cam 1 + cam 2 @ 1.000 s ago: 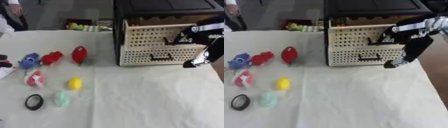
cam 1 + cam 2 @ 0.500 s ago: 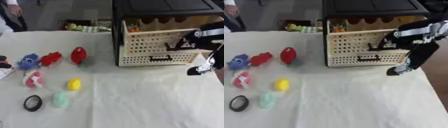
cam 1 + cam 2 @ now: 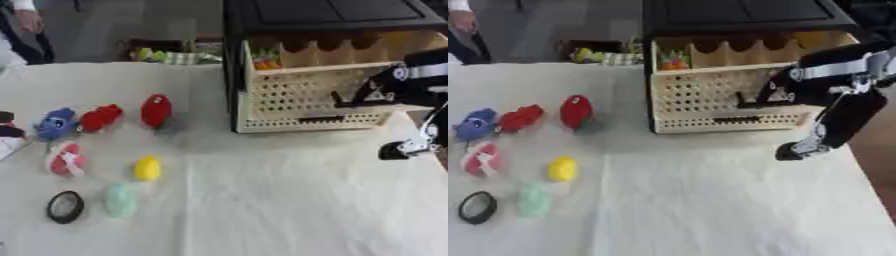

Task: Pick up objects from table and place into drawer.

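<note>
A big black cabinet stands at the far right of the table. A cream drawer with lots of little holes sticks out of its front, pulled open, and some small bright things lie inside at its left end. The robot's right hand hangs just in front of the drawer's right corner, above the cloth. It is touching the drawer. It holds the drawer's handle, but I cannot tell if its fingers are curled or straight.

The toys lie well apart from the drawer, on the left side of the table. There is a dark red egg-shaped toy, a bright red soft toy and a blue soft toy in a row. Nearer are a pink and white toy, a small yellow egg-shaped toy, a pale green soft toy and a black ring.

The table is covered with a wrinkly white cloth. Behind it is a grey floor and a box of colourful things.

A second ago the right hand was up at the drawer front. Now it is further out, and the drawer is pulled out more. The toys have not moved.
</note>
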{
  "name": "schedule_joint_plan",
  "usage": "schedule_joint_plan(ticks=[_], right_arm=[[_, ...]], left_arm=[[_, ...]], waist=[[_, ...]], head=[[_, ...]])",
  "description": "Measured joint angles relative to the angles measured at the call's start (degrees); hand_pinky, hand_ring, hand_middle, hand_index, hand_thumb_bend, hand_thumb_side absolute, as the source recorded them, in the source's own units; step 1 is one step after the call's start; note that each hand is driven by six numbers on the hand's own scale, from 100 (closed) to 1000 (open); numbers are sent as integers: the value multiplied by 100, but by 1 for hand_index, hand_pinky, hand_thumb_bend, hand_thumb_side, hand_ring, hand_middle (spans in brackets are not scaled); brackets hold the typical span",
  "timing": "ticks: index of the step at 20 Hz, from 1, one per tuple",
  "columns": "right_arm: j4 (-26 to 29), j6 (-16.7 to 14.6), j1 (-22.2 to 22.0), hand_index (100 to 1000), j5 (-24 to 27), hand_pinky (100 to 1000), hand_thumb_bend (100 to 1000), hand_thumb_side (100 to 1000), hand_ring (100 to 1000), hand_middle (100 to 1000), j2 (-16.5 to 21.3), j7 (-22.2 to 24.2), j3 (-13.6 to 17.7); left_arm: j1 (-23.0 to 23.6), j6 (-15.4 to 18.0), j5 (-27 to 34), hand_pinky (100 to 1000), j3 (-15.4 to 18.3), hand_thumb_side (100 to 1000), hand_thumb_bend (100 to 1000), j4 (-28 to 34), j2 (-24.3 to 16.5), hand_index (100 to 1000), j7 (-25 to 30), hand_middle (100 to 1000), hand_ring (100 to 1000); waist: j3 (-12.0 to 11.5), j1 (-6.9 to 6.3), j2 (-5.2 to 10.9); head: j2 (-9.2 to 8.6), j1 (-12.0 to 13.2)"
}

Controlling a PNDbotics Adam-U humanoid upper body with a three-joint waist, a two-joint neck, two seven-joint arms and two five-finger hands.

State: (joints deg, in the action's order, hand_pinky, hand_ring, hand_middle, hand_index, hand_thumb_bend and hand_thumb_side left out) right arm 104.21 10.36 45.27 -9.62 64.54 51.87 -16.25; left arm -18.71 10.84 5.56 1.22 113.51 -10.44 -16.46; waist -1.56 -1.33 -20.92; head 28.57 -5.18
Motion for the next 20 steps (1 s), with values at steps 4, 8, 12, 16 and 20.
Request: schedule_joint_plan(ticks=[4, 8, 12, 16, 20], right_arm=[[153, 38, -131, 840, 90, 100, 469, 342, 100, 100, 47, -2, 61], [340, 103, -283, 839, 188, 100, 467, 343, 100, 100, 119, -18, 130], [498, 164, -431, 838, 251, 100, 468, 341, 100, 100, 195, -26, 206], [637, 208, -546, 838, 296, 100, 466, 343, 100, 100, 254, -32, 259], [779, 235, -639, 837, 319, 100, 466, 340, 100, 100, 309, -40, 318]], left_arm=[[0, 1, 2, 490, 0, 959, 100, 0, 27, 782, 1, 654, 572], [0, 1, 3, 490, -1, 958, 100, 0, 41, 782, 1, 655, 572], [-1, 1, 6, 490, -1, 958, 100, 0, 42, 782, 1, 655, 573], [-2, 2, 11, 491, -1, 957, 100, 0, 42, 782, 2, 655, 574], [-2, 2, 23, 491, -1, 957, 100, 0, 42, 783, 2, 655, 574]], waist=[[1, -15, 0], [1, -29, 0], [1, -29, 0], [1, -30, 0], [6, -30, 0]], head=[[-1, -1], [-1, -2], [-2, -3], [-4, -4], [-7, -4]])
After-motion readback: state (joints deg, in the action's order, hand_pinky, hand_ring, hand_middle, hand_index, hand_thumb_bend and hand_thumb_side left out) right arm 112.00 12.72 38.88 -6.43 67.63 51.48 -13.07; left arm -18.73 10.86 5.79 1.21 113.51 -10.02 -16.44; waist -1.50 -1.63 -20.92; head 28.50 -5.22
